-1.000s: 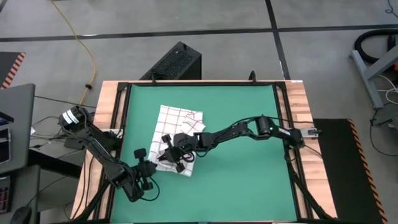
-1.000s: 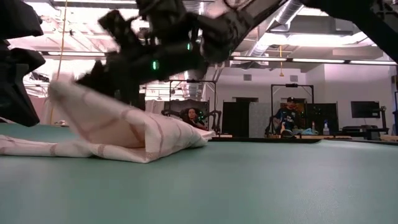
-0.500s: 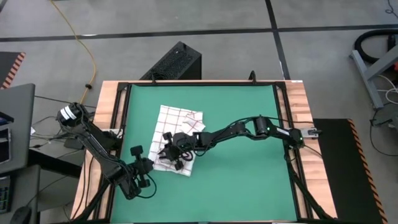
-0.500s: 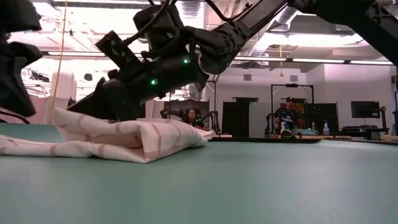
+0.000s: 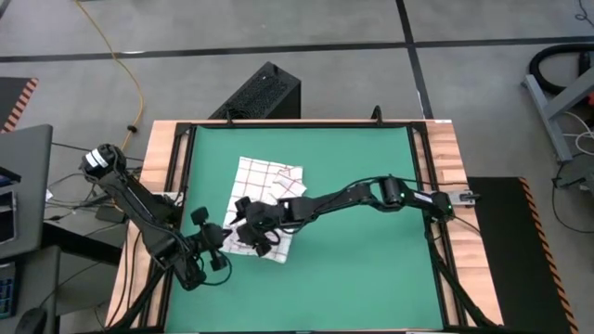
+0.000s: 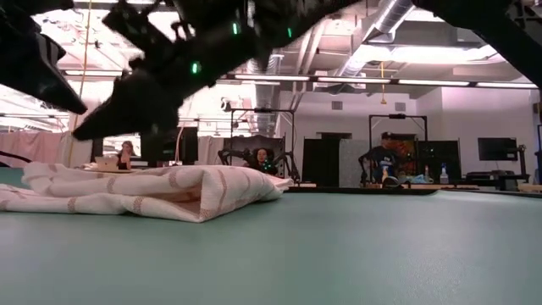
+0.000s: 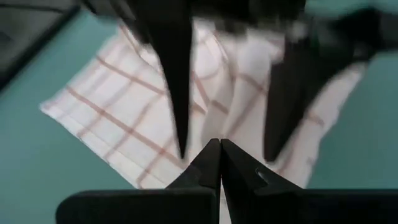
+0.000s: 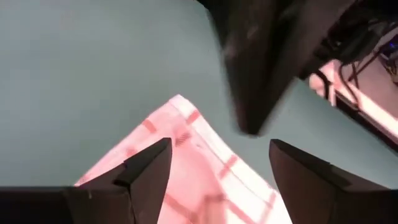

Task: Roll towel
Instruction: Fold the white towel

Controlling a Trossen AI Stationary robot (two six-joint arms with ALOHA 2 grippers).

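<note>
Cloth: soft, light, floppy towel [image 5: 263,186], partly folded on green mat [image 5: 362,278].
Hold: none.
Right gripper [image 5: 246,232]: spread apart, empty, above towel.
Left gripper [image 5: 212,243]: beside towel's edge, empty.

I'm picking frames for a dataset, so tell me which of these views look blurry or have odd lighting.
Left wrist view: motion blur smears the right end effector over the towel. Right wrist view: the towel has a pink cast, and a dark blurred shape crosses above it. Low view: arms are dark silhouettes against bright ceiling lights, while the towel stays fairly sharp. High view: evenly lit, sharp.
</note>
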